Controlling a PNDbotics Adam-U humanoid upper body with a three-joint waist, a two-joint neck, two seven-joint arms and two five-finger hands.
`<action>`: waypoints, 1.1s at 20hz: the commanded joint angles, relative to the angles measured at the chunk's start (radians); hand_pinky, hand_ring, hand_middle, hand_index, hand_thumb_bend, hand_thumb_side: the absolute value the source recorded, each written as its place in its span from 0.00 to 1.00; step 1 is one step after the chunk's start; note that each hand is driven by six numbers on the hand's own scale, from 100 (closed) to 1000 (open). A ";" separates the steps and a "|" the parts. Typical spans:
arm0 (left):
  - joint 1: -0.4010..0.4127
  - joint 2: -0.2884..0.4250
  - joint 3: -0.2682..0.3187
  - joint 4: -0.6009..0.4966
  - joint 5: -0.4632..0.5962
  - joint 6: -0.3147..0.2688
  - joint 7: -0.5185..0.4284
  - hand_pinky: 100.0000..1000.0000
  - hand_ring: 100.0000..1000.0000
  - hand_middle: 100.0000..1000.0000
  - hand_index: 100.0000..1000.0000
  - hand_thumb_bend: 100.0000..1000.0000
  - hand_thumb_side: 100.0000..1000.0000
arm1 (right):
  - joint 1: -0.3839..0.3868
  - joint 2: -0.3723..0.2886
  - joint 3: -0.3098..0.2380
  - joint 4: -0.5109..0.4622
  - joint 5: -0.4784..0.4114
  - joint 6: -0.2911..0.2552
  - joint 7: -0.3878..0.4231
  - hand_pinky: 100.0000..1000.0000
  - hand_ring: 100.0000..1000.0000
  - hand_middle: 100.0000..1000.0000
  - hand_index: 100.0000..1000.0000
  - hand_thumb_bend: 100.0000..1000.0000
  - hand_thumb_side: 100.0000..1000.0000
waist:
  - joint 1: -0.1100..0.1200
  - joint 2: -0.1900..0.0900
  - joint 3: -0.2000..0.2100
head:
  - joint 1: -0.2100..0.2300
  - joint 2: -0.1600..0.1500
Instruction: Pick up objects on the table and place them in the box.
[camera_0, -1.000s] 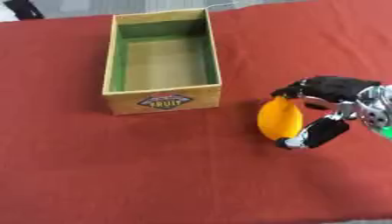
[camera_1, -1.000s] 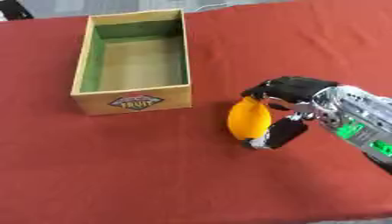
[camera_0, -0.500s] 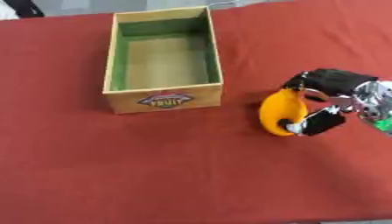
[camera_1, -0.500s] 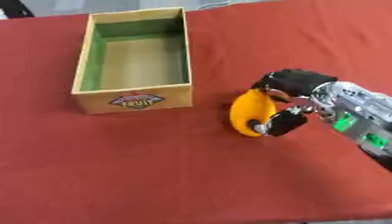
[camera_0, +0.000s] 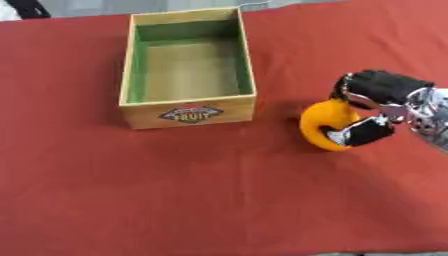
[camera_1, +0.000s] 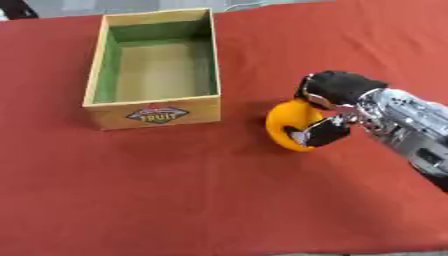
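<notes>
My right hand (camera_0: 372, 107) is curled round the orange fruit (camera_0: 322, 124), fingers over its top and far side and the thumb hooked under its near side, so the fruit is pinched between them. It sits low over the red desk (camera_0: 175, 190), to the right of the wooden box (camera_0: 187, 112) and apart from it; I cannot tell whether it has left the cloth or is touching it. The box is open at the top, green inside, and looks empty. My left hand shows in neither view.

The step in hand, as I judge it, is the lift and carry to the box. The fruit is round and smooth, so I want it seated against the palm before I raise it, not hanging from the fingertips. I should go straight up first, high enough to pass over the near right wall of the box, then move left and away until the fruit is over the middle of the floor. Only there should I lower and let the fingers spread, so it neither clips the rim nor rolls back out.
</notes>
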 joint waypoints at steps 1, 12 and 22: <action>-0.015 0.019 0.008 -0.019 0.001 -0.003 -0.001 0.57 0.65 0.70 0.90 0.10 1.00 | -0.025 -0.025 -0.032 -0.029 -0.019 0.018 -0.026 0.57 0.60 0.34 0.31 0.00 0.24 | -0.005 -0.025 -0.003 | 0.002 -0.012; -0.019 0.020 0.007 -0.019 -0.001 -0.007 0.000 0.57 0.65 0.70 0.90 0.10 1.00 | -0.098 -0.042 -0.053 -0.095 -0.032 0.056 -0.053 0.55 0.57 0.36 0.34 0.00 0.00 | -0.016 -0.036 -0.005 | -0.001 -0.015; -0.035 0.013 -0.007 -0.019 0.007 -0.009 -0.012 0.57 0.65 0.70 0.90 0.09 1.00 | -0.287 0.033 -0.037 -0.082 -0.038 0.078 -0.055 0.55 0.56 0.34 0.34 0.00 0.03 | -0.022 -0.042 0.007 | -0.004 -0.025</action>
